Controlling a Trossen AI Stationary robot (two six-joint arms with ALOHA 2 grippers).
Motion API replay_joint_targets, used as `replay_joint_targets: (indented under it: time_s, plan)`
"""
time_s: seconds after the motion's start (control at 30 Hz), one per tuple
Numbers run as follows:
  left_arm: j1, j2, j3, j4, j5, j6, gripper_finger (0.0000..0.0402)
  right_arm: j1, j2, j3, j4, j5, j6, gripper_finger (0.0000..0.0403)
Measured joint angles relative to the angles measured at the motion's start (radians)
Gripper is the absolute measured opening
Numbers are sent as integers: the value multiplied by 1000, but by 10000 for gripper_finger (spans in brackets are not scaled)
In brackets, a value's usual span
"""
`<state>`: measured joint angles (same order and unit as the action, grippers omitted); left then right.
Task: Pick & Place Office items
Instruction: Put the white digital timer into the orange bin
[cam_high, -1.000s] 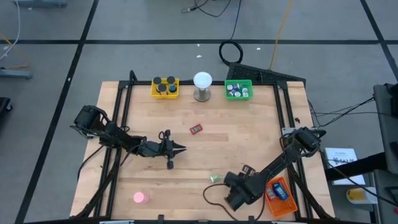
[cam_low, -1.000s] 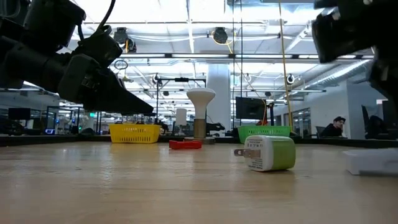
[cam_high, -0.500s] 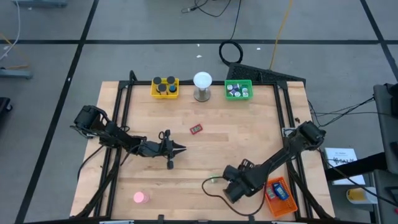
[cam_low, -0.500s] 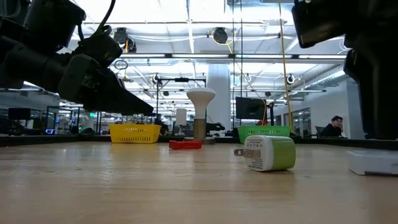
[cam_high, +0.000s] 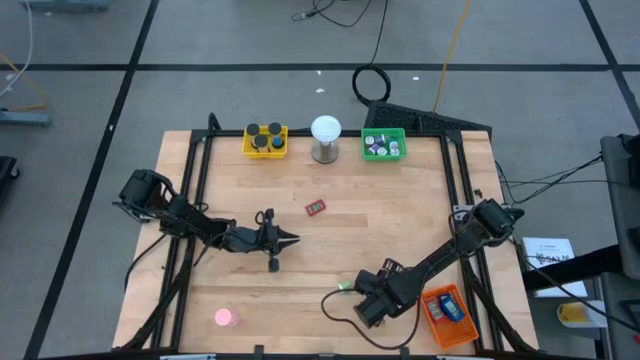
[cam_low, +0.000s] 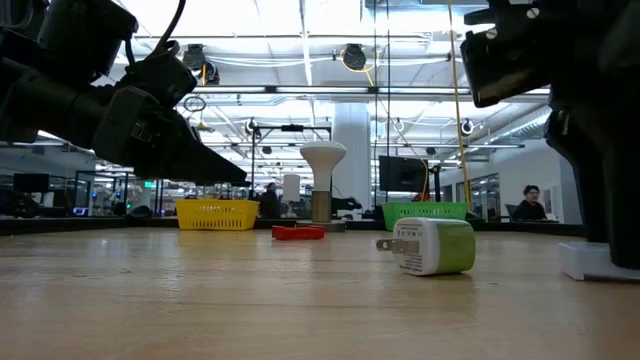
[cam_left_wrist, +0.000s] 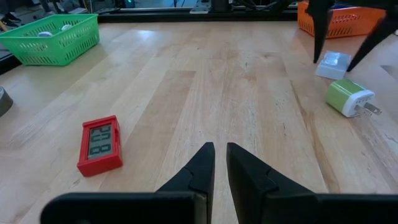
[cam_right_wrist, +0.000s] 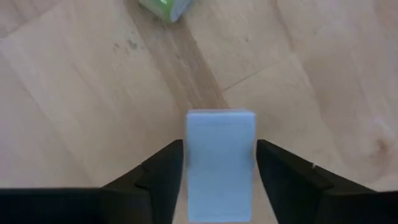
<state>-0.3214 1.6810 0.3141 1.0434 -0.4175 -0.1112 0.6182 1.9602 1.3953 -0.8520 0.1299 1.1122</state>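
Note:
A white block (cam_right_wrist: 221, 168) lies flat on the wooden table near its near edge, beside a green plug adapter (cam_right_wrist: 163, 7). My right gripper (cam_right_wrist: 221, 148) points down over the block, open, one finger close along each of the block's long sides. The right wrist view shows the same: the block (cam_left_wrist: 334, 64) lies between its spread fingers. My left gripper (cam_left_wrist: 221, 152) hovers shut over the table's left middle, holding nothing. A red digital clock (cam_high: 316, 207) lies at the centre and a pink disc (cam_high: 224, 318) at the near left. My right gripper comes at the white block from above, fingers pointing down. Its two fingers (cam_right_wrist: 168, 163) stand hard by the block's two long sides (cam_right_wrist: 190, 155). Whether they touch the block I cannot tell. The block lies flat on the table.
A yellow tray (cam_high: 266, 141) with dark round caps, a white ball on a metal stand (cam_high: 325, 138) and a green tray (cam_high: 383, 146) line the far edge. An orange tray (cam_high: 446, 312) sits at the near right corner. Bare wood lies between the clock and the adapter (cam_high: 345, 287).
My right gripper has shifted a little toward the table's left edge, from beside the orange tray to over the white block. In the low view one of its fingers now stands in front of the block, which has not moved.

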Motion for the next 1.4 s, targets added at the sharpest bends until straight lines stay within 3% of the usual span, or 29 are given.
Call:
replay_joint_targets:
  time_s: [0.23,0.6,0.7,0.87,0.93,1.13,1.4]
  plan:
    - [0,0,0,0,0,-1,47,-2,-1,-10,-10,-5,9,159]
    - [0,0,0,0,0,-2,47,-2,-1,-24,-4,-31,27,238]
    - [0,0,0,0,0,-2,47,-2,-1,-33,14,-32,29,217]
    - [0,0,0,0,0,-2,47,-1,-10,-42,27,-50,45,147]
    - [0,0,0,0,0,-2,47,-1,-29,-45,18,-86,68,146]
    - [0,0,0,0,0,-2,47,44,-193,-43,-42,-100,248,146]
    - [0,0,0,0,0,-2,47,228,-351,-43,-238,-75,698,146]
